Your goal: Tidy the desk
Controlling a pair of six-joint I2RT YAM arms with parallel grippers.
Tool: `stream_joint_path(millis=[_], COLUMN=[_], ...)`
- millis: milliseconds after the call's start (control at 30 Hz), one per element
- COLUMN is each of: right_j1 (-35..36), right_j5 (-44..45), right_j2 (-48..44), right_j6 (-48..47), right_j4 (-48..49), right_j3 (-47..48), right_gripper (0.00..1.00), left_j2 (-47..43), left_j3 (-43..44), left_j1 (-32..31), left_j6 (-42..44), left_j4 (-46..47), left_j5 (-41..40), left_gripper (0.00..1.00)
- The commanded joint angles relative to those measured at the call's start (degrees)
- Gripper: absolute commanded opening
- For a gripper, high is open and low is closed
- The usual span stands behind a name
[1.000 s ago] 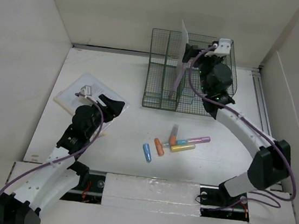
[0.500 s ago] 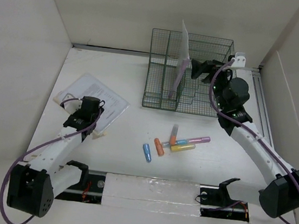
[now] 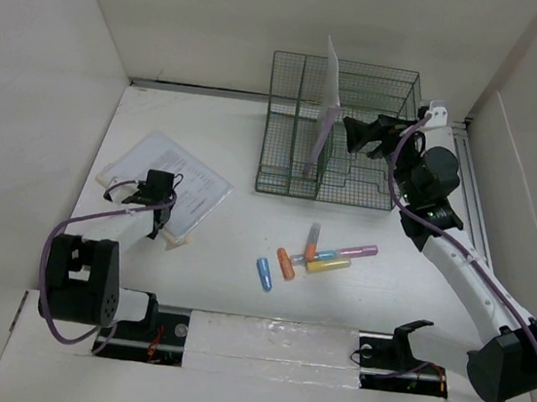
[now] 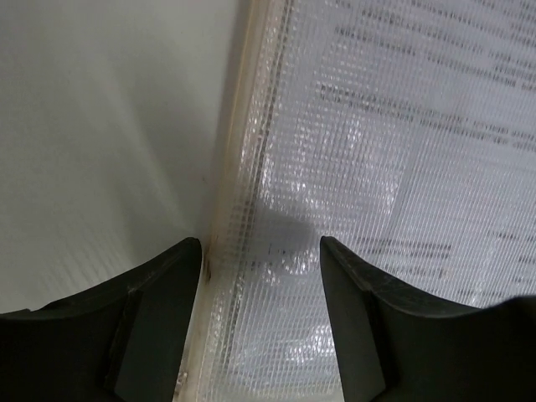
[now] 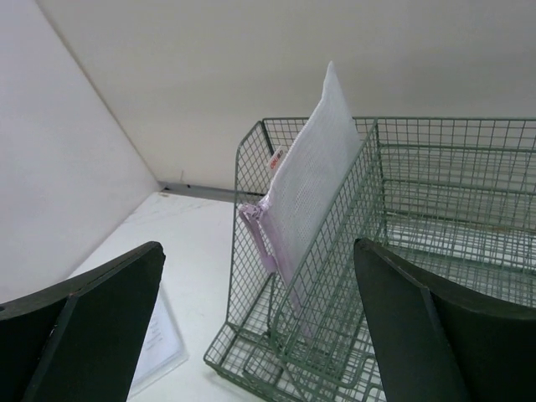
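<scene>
Left tool (image 4: 261, 251) spread, straddling folder (image 4: 394, 167) edge, left side of tabletop (image 3: 236, 226) filling mid-frame. Slide one finger under edge before closing. Right tool (image 5: 258, 247) spread, empty, by basket (image 5: 419, 193).

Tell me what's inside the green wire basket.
A white mesh pouch with a purple edge stands in a narrow slot. The right gripper hides part of the right compartment from above.

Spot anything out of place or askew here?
Several coloured marker pens lie scattered at odd angles on the white matte tabletop, near the dark green wire-mesh organizer. A clear mesh document pouch lies skewed at left.
</scene>
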Motion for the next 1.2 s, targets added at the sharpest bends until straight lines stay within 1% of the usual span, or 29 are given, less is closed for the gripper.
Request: stream_joint_path(millis=[0, 100, 133, 167, 200, 233, 300, 333, 400, 433, 533, 633, 667, 733, 767, 800, 867, 900, 933, 967, 1000, 1033, 1067, 1133, 1167], right_j1=[-0.84, -0.84, -0.15, -0.14, 0.47, 0.48, 1.0, 1.7, 2.32, 3.11, 5.21, 8.11, 11.08, 14.26, 19.23, 19.28, 22.61, 25.58, 26.83, 27.97, 29.99, 30.88, 31.84, 34.91, 36.06], right_j5=[-2.59, -3.39, -3.39, -3.3, -3.13, -2.69, -2.16, -1.81, -1.2, -0.41, 0.74, 1.62, 2.06, 1.89, 0.06, 0.04, -2.94, -3.56, -4.61, -4.71, -4.97, -4.97, -4.45, -4.27, -4.09], right_j2=[-1.63, -1.46, -1.37, -1.19, -1.37, -1.37, -1.63, -1.81, -2.16, -2.16, -2.25, -1.46, -1.19, -0.23, 0.91, 0.92, 2.41, 2.93, 3.63, 5.3, 6.27, 7.41, 8.73, 12.68, 13.91], right_j6=[1.56, 2.09, 2.09, 2.0, 2.09, 1.92, 1.65, 1.56, 0.95, 0.77, -0.02, -2.29, -3.35, -7.91, -14.11, -14.17, -19.07, -21.61, -21.9, -22.08, -22.34, -22.34, -22.34, -23.39, -24.09], right_j4=[2.88, 2.88, 2.88, 2.88, 2.79, 2.79, 2.44, 2.18, 1.74, 1.65, 0.95, 0.42, 0.85, 2.87, 2.79, 2.79, 2.09, 3.91, 5.85, 6.39, 6.31, 6.39, 6.31, 5.43, 4.82], right_j3=[-0.37, -0.28, -0.19, -0.11, -0.1, -0.1, 0.07, 0.25, 0.25, 0.25, 0.6, 0.69, 0.43, -0.54, -0.02, -0.02, 0.6, 0.08, -0.89, -1.77, -1.77, -1.69, -1.51, -0.28, -0.02], right_gripper=[1.0, 1.0, 1.0, 1.0, 1.0, 1.0, 1.0, 1.0, 1.0, 1.0, 1.0, 0.97, 0.93, 0.83, 0.58, 0.58, 0.24, 0.13, 0.04, 0.0, 0.0, 0.03, 0.27, 0.62, 0.81], left_j2=[2.6, 0.33, -0.64, -1.69, -3.44, -4.24, -5.04, -4.78, -3.73, -3.2, -2.23, -4.59, -7.21, -11.26, -18.33, -18.4, -25.65, -27.52, -28.93, -30.52, -30.88, -30.97, -31.14, -31.67, -32.72], left_j3=[-1.11, -3.12, -4.09, -5.66, -6.38, -7.08, -8.66, -8.84, -8.67, -8.41, -7.79, -8.49, -9.01, -9.89, -11.73, -11.74, -13.58, -13.85, -13.94, -13.42, -12.89, -12.37, -11.49, -10.69, -10.34], left_j1=[1.7, 1.7, 1.7, 1.7, 1.7, 1.7, 1.7, 1.7, 1.7, 1.7, 1.7, 1.7, 1.7, 1.7, 1.18, 1.18, 1.18, 1.18, 1.18, 0.65, 0.65, 0.65, 0.65, 0.65, 0.65], left_j6=[-2.32, -1.09, -0.3, 0.49, 1.19, 1.72, 2.43, 2.78, 3.83, 4.71, 8.04, 10.16, 11.38, 13.23, 15.68, 15.7, 17.28, 18.15, 18.51, 18.77, 19.39, 19.65, 19.92, 20.36, 20.45], left_j4=[-0.61, 0.96, 2.28, 4.81, 5.88, 7.2, 10.1, 11.16, 11.87, 12.04, 13.45, 16.52, 16.7, 17.92, 18.89, 18.9, 19.78, 19.87, 19.26, 18.47, 17.85, 16.54, 16.09, 15.56, 15.47], left_j5=[1.1, 1.62, 2.85, 3.12, 3.47, 4.69, 5.84, 6.54, 7.42, 7.78, 9.35, 9.62, 9.8, 10.5, 11.37, 11.38, 13.57, 14.45, 15.33, 15.69, 16.21, 16.65, 17.0, 18.93, 19.55], left_gripper=[0.56, 0.51, 0.46, 0.46, 0.42, 0.31, 0.23, 0.13, 0.03, 0.0, 0.0, 0.0, 0.0, 0.0, 0.0, 0.0, 0.0, 0.0, 0.0, 0.0, 0.0, 0.0, 0.0, 0.0, 0.0])
